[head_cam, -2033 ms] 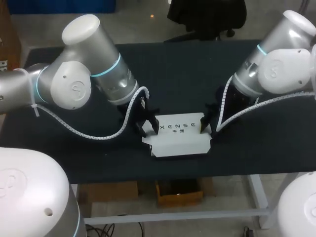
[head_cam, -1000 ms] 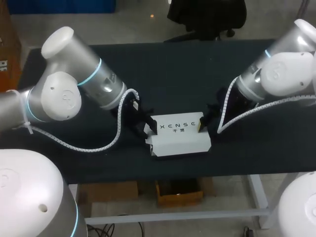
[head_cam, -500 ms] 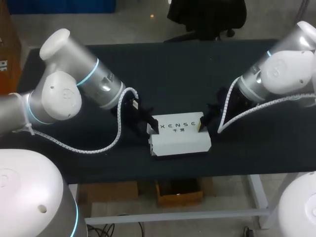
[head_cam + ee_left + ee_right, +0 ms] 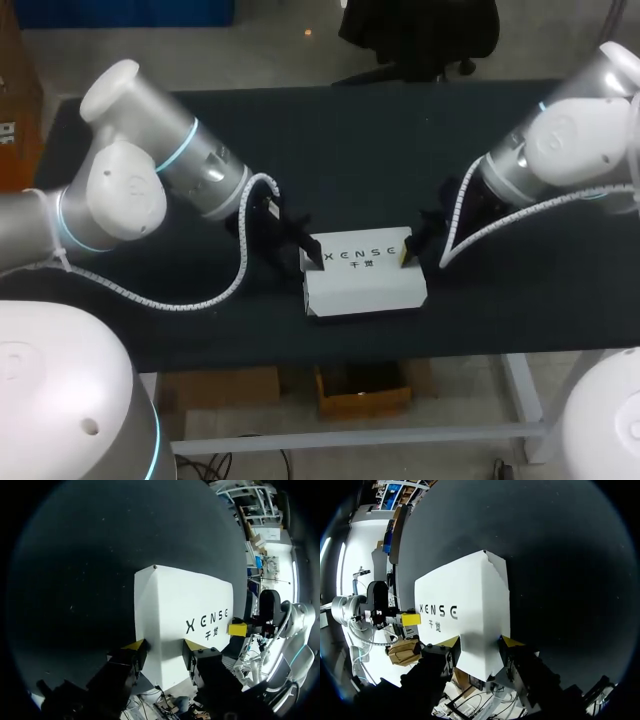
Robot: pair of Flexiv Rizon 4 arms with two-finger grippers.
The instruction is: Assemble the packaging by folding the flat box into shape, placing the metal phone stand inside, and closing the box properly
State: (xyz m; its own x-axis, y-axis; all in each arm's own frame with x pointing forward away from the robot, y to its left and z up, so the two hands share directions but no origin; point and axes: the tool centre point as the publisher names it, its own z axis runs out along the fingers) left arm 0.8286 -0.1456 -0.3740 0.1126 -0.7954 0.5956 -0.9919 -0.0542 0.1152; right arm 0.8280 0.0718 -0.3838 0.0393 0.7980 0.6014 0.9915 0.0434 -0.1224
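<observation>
1. Black all over, the table [image 4: 350, 130] holds a white box [image 4: 365, 280]. The box lies flat close to the table's front edge, the one nearest the robot, about halfway along it.
2. The box has dark letters on its top side. It looks folded into shape, and its top lies flat.
3. The left arm [image 4: 150, 170] comes in from the left and slants down to the box's left end. The left gripper [image 4: 315, 258] sits at the back corner of that end, right against the box.
4. From the left wrist, its fingers [image 4: 134, 647] are spread apart. White box shows in the gap between them. It is pinching the box's left end.
5. The right arm [image 4: 560, 140] comes in from the right and slants down to the box's right end. The right gripper [image 4: 405, 255] sits at that end's back corner, right against the box.
6. From the right wrist, its two yellow tips also stand apart over the box's end. It is squeezing that end too.
7. The two grippers face each other, with the box between them.
</observation>
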